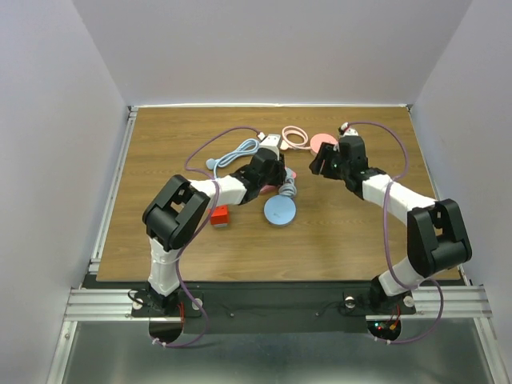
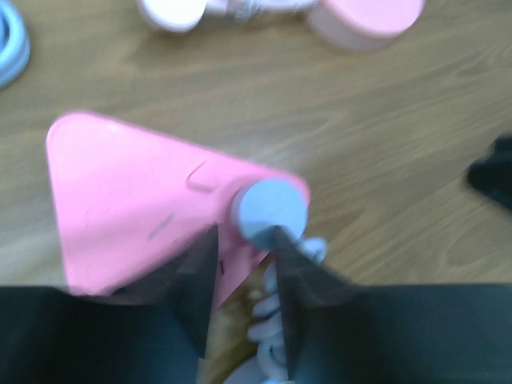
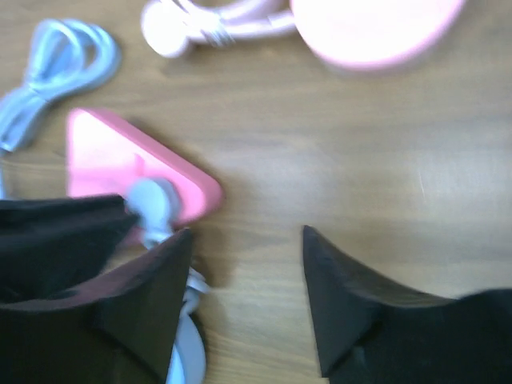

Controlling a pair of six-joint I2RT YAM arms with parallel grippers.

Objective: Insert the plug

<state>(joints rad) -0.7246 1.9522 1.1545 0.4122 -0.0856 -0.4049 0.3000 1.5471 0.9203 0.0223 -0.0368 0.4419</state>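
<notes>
— Where's the plug (image 2: 268, 210)?
— Just right of centre in my left wrist view. It's a pale round head, and the left gripper (image 2: 244, 240) is opening beside it at the right corner of the pink triangular block (image 2: 136, 200).
— Seated?
— I can't tell, it's too blurred.
— And the right gripper (image 3: 246, 238)?
— Released. Its jaws are spread wide above the table (image 3: 360, 160), low in its frame, with the pink disc (image 3: 376, 28) at the top edge.

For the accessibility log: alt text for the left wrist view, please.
The left tool is open near a pale blue round plug at a corner of a flat pink block on the wooden table; a pink puck lies beyond.
</notes>
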